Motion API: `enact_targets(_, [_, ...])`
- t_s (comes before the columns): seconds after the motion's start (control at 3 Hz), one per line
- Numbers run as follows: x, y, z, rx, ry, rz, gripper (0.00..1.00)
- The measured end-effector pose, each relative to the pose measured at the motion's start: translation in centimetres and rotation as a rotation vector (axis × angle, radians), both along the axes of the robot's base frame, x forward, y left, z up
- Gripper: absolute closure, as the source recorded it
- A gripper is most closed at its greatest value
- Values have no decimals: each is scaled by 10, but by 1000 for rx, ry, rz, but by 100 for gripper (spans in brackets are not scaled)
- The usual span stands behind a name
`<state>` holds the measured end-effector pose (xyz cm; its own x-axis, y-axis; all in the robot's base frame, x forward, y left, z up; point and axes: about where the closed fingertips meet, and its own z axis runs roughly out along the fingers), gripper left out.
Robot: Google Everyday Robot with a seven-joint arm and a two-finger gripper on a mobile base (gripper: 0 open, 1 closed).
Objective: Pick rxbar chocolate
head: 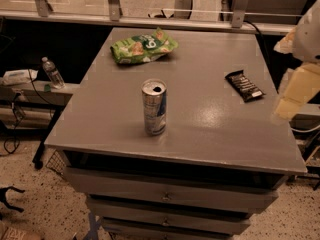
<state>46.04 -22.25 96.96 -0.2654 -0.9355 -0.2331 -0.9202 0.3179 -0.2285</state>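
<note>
**Gripper beside the table, bar not yet taken**

The gripper (292, 96) shows at the 3 o'clock edge of the view as a pale yellow shape, under a white rounded part of the arm (307, 31). It hangs just past the right edge of the table (210, 134), above the level of the top as far as I can judge. It is apart, though its working end is blurred and partly cut by the frame. It holds nothing that I can see.

The rxbar chocolate (244, 85) lies flat on the table top, at about 3 o'clock from the table centre and near the right edge. Seen from the gripper it is at about 9 o'clock, near but apart from it. The black wrapper lies diagonal, with one end toward 11 o'clock and the other toward 5 o'clock.

Further out, the can (154, 107) stands upright near the middle of the table, well apart from the bar. The green chip bag (143, 46) lies at about 11 o'clock, close to the far edge. Neither stands between the gripper and the bar. Under the top are drawers (165, 196), and a water bottle (52, 73) stands on a low shelf at 9 o'clock.

In my judgement the task is at its beginning. The approach is partly made, but reaching over the bar, descending, closing on it and lifting it all remain.
</note>
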Motion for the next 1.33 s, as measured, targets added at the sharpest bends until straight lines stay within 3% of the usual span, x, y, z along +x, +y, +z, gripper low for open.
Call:
enact_targets(0.67, [96,-30,-37,126,20,-238,0])
enact_targets(1.0, [130,-37,-64,157,35,-350,0])
enact_targets(1.33, [159,-41,-96,171,66,-418,0])
